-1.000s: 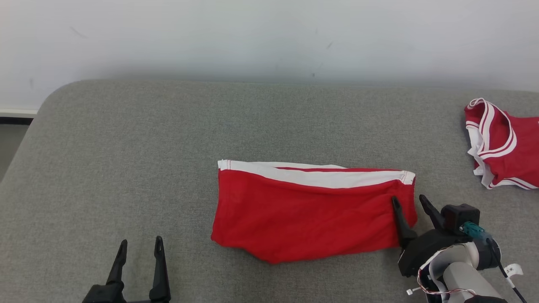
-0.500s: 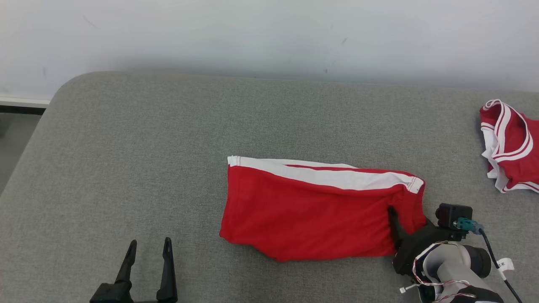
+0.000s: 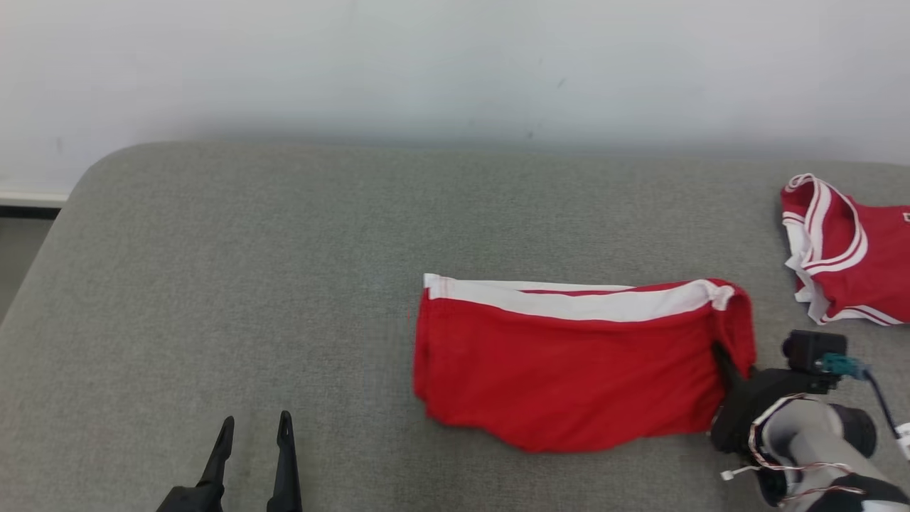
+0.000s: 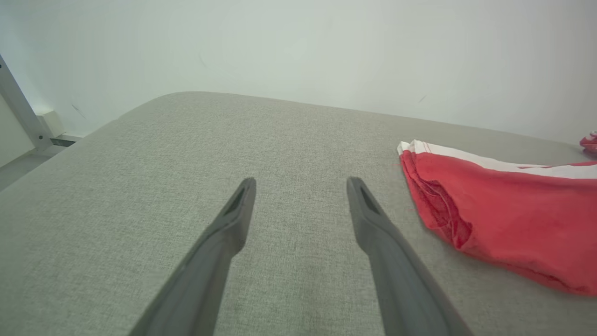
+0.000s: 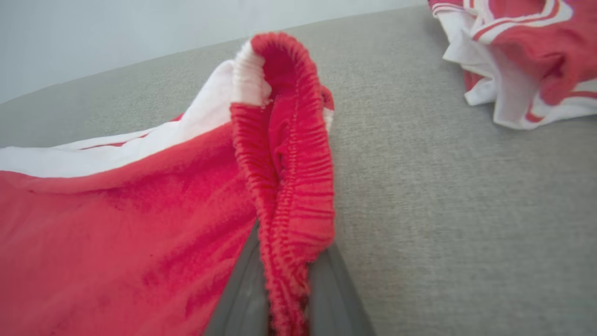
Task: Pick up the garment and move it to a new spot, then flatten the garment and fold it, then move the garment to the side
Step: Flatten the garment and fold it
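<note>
Garment (image 3: 569, 370) in the middle-right of the grey padded surface (image 3: 284, 284) – red shorts fabric with a white band running along its far edge, lying mostly flat. Its left end rests on the padding, a little rumpled at the corner, and the lower hem sags into a rounded bulge toward the robot.

Over on the right end, the right gripper (image 3: 729, 350) is clamped onto it! In the right wrist view the two dark fingers (image 5: 242, 298) come up from the bottom edge, pressed together with the ribbed elastic edge of the garment (image 5: 289, 186) pinched between them. That elastic edge stands up off the padding in a narrow fold, white band meeting it at the top. From the head view, the same end curls up and over the finger, so only one finger's dark length shows below the cloth.

Left gripper (image 3: 256, 427) – low at the near edge, well apart from the garment. The left wrist view shows its fingers (image 4: 233, 224) spread wide, nothing between them, just grey fabric beneath, with the garment's left end (image 4: 489, 210) off to the right side.

A second red-and-white piece of clothing (image 3: 846, 249) lies crumpled at the far right, apart from the held one. A pale wall (image 3: 426, 71) rises behind.
</note>
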